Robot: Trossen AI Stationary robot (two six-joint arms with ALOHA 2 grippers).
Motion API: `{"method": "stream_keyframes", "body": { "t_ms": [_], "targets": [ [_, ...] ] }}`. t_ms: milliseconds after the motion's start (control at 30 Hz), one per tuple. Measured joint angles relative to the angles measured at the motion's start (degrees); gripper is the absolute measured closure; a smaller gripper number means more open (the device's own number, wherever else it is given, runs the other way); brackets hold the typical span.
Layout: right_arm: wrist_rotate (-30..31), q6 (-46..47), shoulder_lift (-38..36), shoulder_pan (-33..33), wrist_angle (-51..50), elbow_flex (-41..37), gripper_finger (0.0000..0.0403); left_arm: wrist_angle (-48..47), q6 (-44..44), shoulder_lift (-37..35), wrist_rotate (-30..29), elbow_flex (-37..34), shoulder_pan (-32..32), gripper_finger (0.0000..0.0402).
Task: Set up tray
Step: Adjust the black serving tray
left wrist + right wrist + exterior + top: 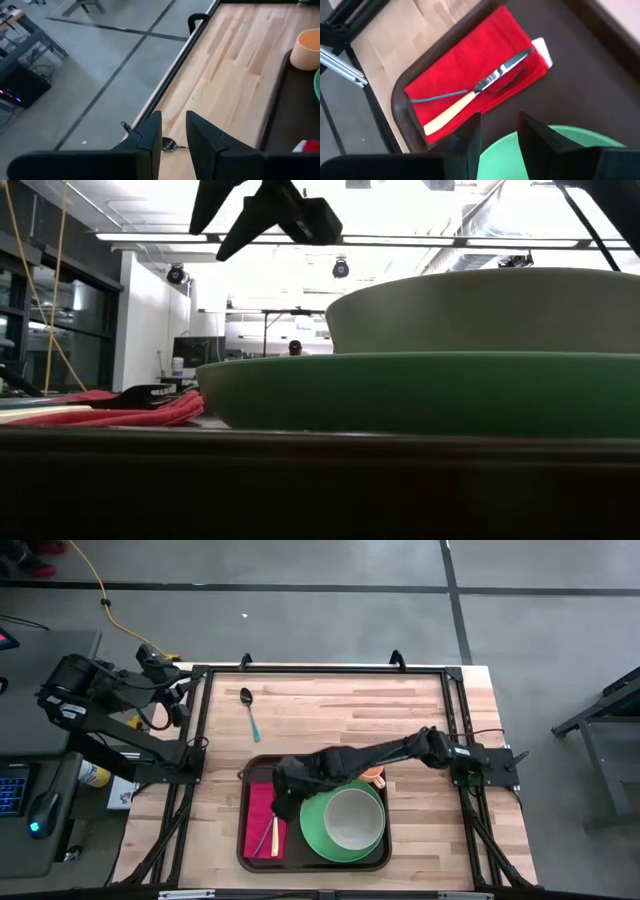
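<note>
The tray is sitting at the near middle of the table, and pretty much everything is lying inside it. The green plate is taking up the tray's right half with a pale bowl sitting on it, the red napkin is lying along the tray's left side, and a knife with a cream handle is resting on the napkin beside a blue-handled utensil I can't quite identify. An orange cup is standing at the tray's back edge.

The right gripper is hanging just over the tray, between the napkin and the plate. Its fingers are standing a narrow gap apart, holding nothing and touching nothing.

The left gripper is waiting well away from the tray, off the table's far left corner. Its fingers are also sitting slightly parted, nothing between them. A spoon is lying on the bare wood behind the tray.
</note>
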Motion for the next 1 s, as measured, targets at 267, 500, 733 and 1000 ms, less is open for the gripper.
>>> {"method": "stream_keyframes", "body": {
  "t_ms": [267,500,733,1000],
  "targets": [
    [7.4,10.8,2.5,4.9,1.7,0.0,0.03,0.0,6.3,-3.2,0.4,0.0,0.0,0.0286],
    [12.1,31.0,5.5,7.4,8.0,0.0,0.03,0.0,10.7,-6.7,1.6,0.0,0.0,0.0286],
    [12.1,43.2,8.5,6.3,12.7,0.0,0.03,0.0,15.5,-8.7,5.3,0.0,0.0,0.0286],
    [10.1,44.2,9.6,2.9,14.2,0.0,0.03,0.0,23.6,-8.7,9.5,0.0,0.0,0.0286]
  ]
}}
